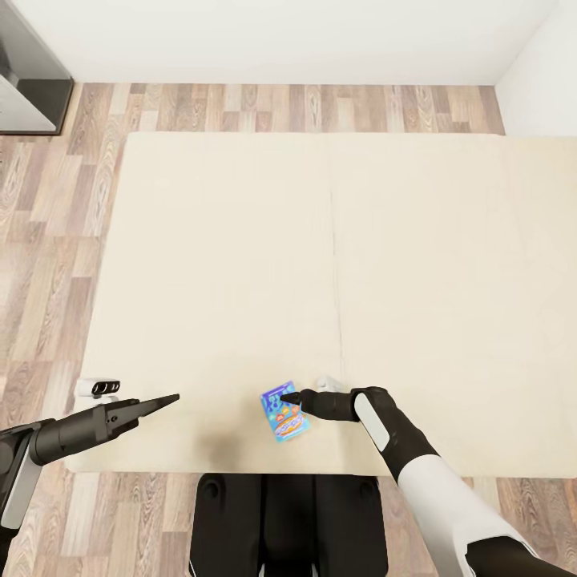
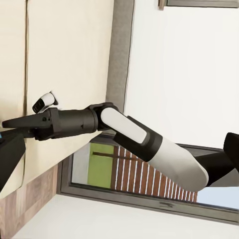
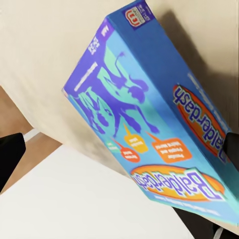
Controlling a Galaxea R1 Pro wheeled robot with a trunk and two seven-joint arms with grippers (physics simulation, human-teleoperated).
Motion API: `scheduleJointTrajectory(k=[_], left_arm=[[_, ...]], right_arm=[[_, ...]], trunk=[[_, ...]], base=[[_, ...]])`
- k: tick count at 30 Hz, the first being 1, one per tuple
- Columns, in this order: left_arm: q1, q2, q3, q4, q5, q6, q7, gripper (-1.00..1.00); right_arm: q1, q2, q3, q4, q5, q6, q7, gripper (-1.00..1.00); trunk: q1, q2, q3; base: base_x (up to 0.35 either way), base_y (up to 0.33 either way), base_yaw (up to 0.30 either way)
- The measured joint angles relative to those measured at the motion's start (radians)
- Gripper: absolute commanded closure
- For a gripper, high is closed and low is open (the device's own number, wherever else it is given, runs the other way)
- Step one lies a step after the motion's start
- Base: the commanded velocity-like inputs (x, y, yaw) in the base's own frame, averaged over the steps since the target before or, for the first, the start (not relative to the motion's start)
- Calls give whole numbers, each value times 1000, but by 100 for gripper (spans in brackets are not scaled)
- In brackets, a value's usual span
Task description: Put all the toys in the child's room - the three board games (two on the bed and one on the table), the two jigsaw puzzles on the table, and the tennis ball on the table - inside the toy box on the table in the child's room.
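Right fingers (image 1: 290, 397) hiding board game (image 1: 285, 417) edge

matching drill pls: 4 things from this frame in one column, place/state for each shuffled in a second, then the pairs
Things
1. small blue game box with orange print
2. cream two-panel mattress
3. left gripper
4. right gripper

Places or states
A. at the blue box, near the bed's front edge
B. lies on the mattress, near its front edge
C. over the mattress's front left part, holding nothing
D. on the brown wood-plank floor, seam down its middle

Pairs: 1-B, 2-D, 3-C, 4-A
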Motion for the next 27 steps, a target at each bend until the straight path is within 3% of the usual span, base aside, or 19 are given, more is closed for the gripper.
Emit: scheduleJointTrajectory(k=[17,27], left_arm=[[0,0,1,0,0,0,0,-100],[0,0,32,3,1,0,0,-100]], right_arm=[[0,0,0,0,1,0,-1,-100],[0,1,0,0,2,0,-4,-100]], trunk=[[0,0,0],[0,0,0]], base=[[0,7,0],[0,26,0]])
